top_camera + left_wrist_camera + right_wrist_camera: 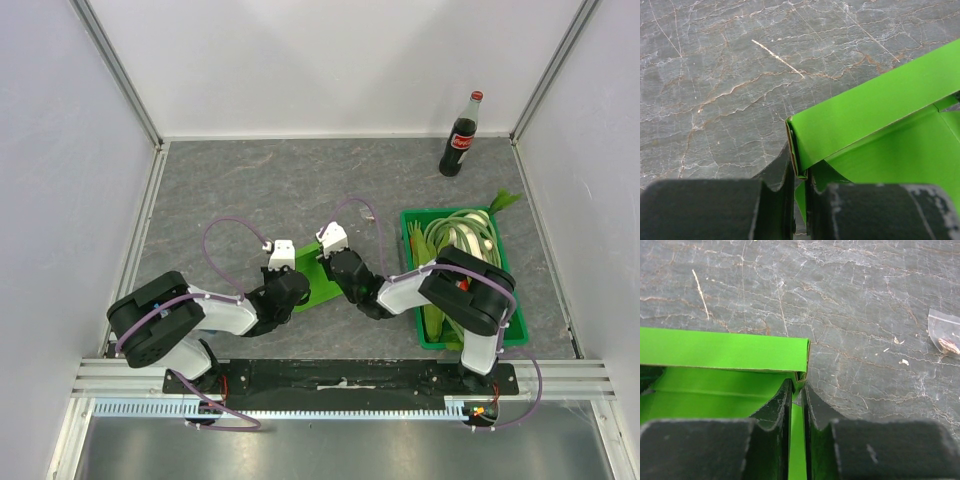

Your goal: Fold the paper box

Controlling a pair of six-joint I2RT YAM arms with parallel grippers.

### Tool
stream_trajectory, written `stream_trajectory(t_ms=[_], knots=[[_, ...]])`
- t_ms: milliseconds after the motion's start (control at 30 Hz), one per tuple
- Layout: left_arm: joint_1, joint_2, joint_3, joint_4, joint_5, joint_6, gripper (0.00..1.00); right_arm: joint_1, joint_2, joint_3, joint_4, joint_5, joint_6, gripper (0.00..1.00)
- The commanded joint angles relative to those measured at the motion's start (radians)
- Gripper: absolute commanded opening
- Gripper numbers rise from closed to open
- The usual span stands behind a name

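Left claw nearly shut, pinching 1 doubled corner of the paper box. Right claw nipped the same way on the opposite corner. Box sits lower centre of top view, on the table, btwn the 2 wrists. Step, prob.: folding a side wall over. Next needs both claws moving together along the crease, w/o tearing. Wrist views show the card edge in the jaws. Top view hides that but shows the crate at right.

Grey veined table, paper box near middle, cola bottle far right, green crate at right
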Motion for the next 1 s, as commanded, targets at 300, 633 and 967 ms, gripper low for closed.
stream_trajectory(t_ms=[300,633,967], knots=[[-0.009,-0.073,0.014,-0.1,0.036,-0.199,0.02,0.075,0.096,0.194,-0.244,0.557,0.249,0.0],[-0.009,-0.107,0.025,-0.134,0.122,-0.256,0.02,0.083,0.112,0.143,-0.004,0.28,0.135,0.0],[-0.009,-0.128,-0.005,-0.134,0.105,-0.268,0.02,0.006,0.004,-0.005,0.11,0.0,0.103,0.08]])
